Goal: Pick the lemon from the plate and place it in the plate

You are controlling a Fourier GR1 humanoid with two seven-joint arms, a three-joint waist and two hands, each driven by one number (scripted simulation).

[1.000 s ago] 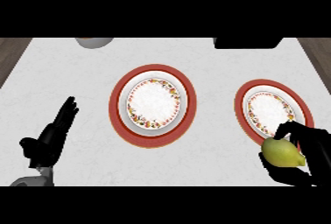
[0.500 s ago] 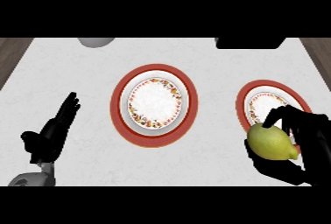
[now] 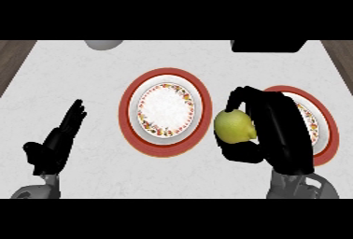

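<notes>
The yellow-green oval lemon [image 3: 236, 126] sits in the curl of the black right hand [image 3: 279, 128]. The fingers and thumb close round its far and near ends, but most of its upper side shows. Such an enclosing hold suits a smooth, rounded fruit that would likely roll out of a lighter pinch. Beneath the back of the hand, and largely hidden by it, lies the red-rimmed right plate [image 3: 325, 147]. The lemon is past that plate's rim, over the strip of pale marbled worktop [image 3: 82, 74] between the two plates, so I judge this to be the carrying stage. Just beyond the lemon, on the side away from the palm, lies the red-rimmed centre plate with a flowered border [image 3: 125, 112], its white middle showing; it is the likely target. Placing would call for more travel that way, then lowering before the fingers let go, or the fruit may roll. Well beyond that plate the black left hand [image 3: 59, 140] rests with fingers straight and apart, taking no part. Past the fingertips, at the worktop's far edge, a grey rounded object [image 3: 103, 44] and a black object [image 3: 269, 45] are cut off and cannot be identified.
</notes>
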